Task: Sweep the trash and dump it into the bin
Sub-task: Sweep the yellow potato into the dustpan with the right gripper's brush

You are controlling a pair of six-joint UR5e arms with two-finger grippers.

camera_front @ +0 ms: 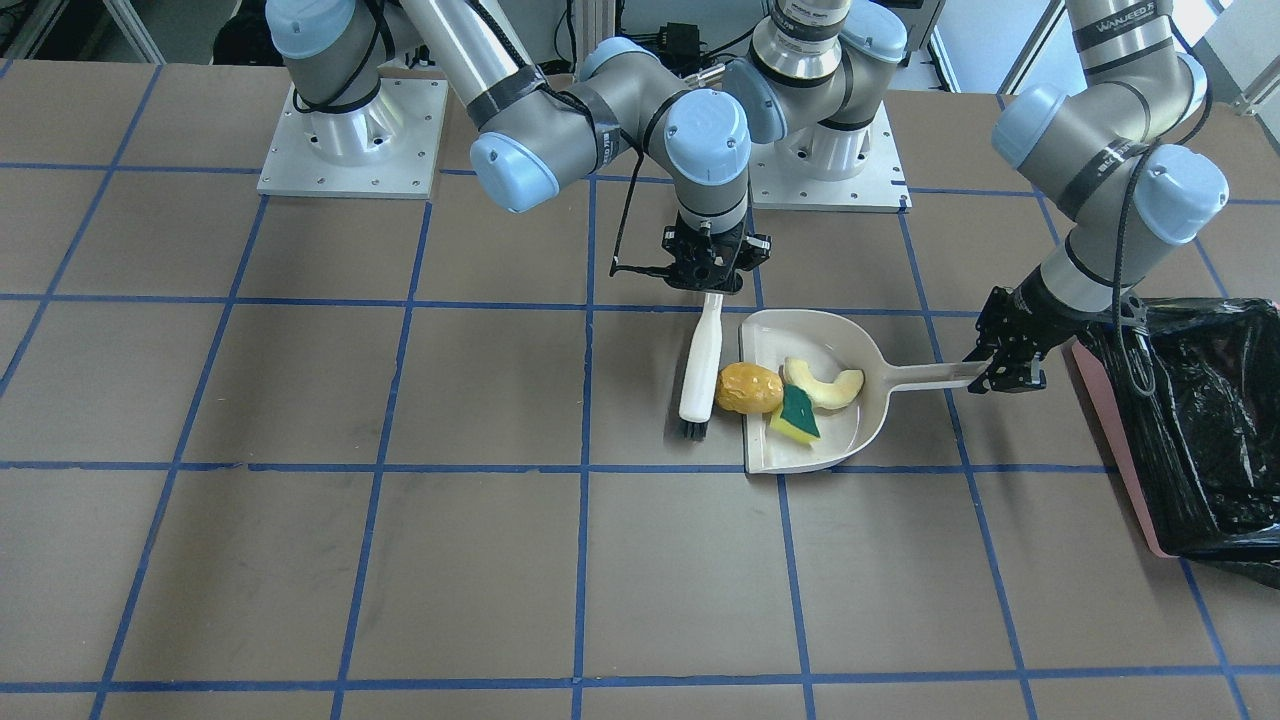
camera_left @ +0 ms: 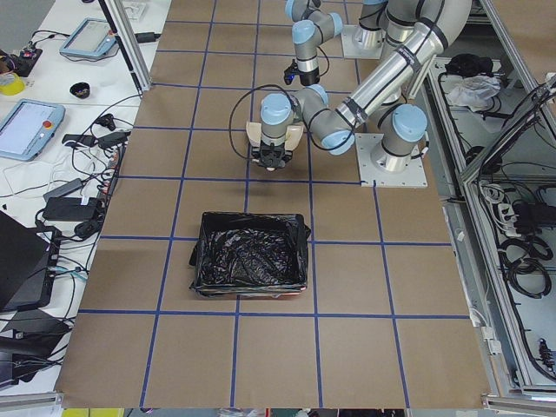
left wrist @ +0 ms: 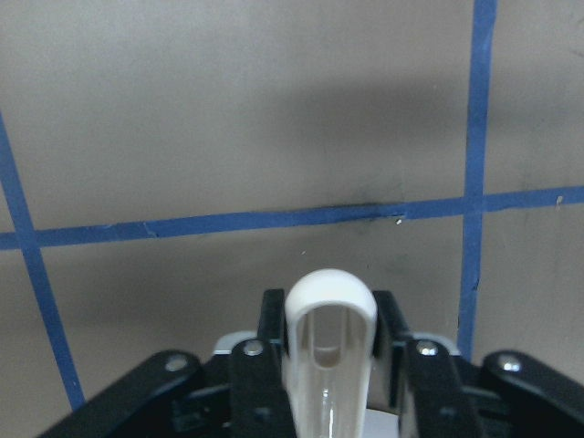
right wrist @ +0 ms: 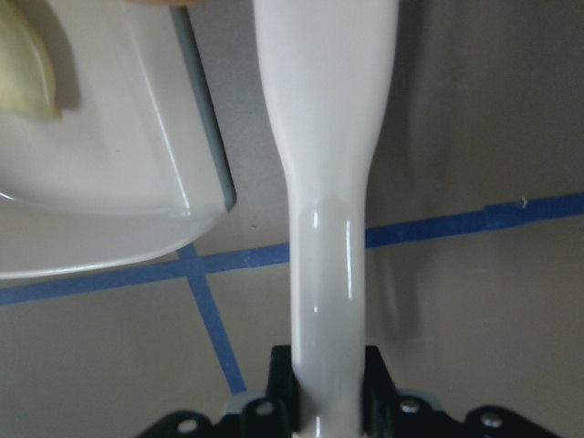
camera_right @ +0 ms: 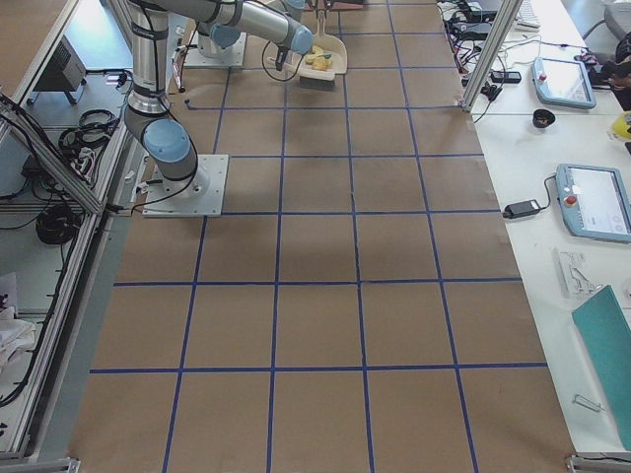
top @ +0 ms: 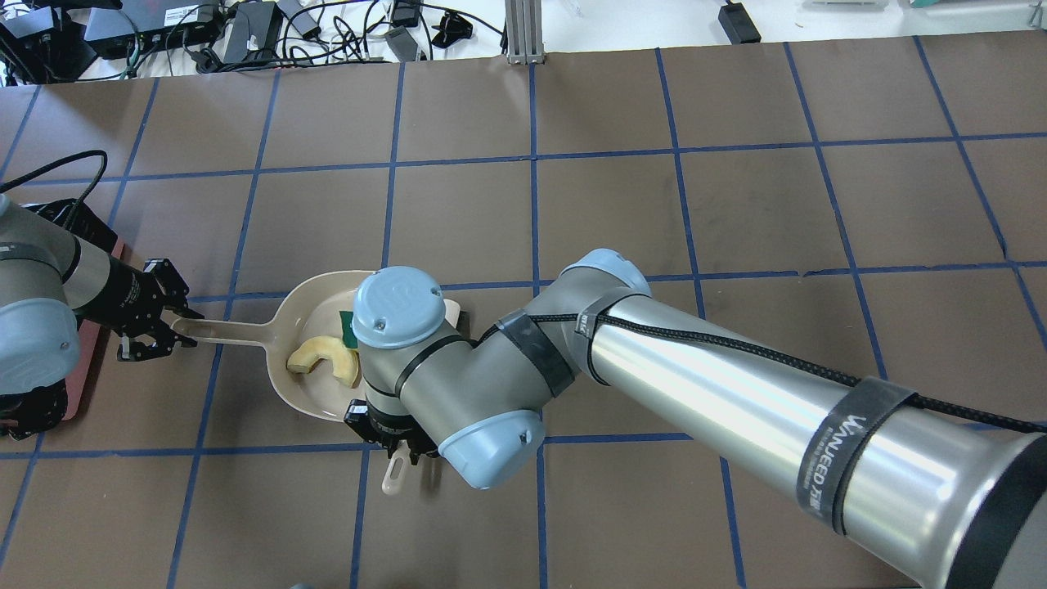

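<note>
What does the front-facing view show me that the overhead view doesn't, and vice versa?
Only front-facing: the potato-like piece at the mouth of the dustpan, and the whole sponge wedge inside it. Only overhead: the brush handle's end poking past the right gripper. Both: the crescent slice in the dustpan, and the left gripper shut on its handle.

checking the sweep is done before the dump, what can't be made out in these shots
Overhead: the right arm covers the potato piece, most of the sponge and the brush head.
Front view: the right edge cuts off the bin; overhead, the left arm hides nearly all of it.
Right side view: scraps too small to tell apart.
Left side view: the left arm hides the dustpan's contents.
</note>
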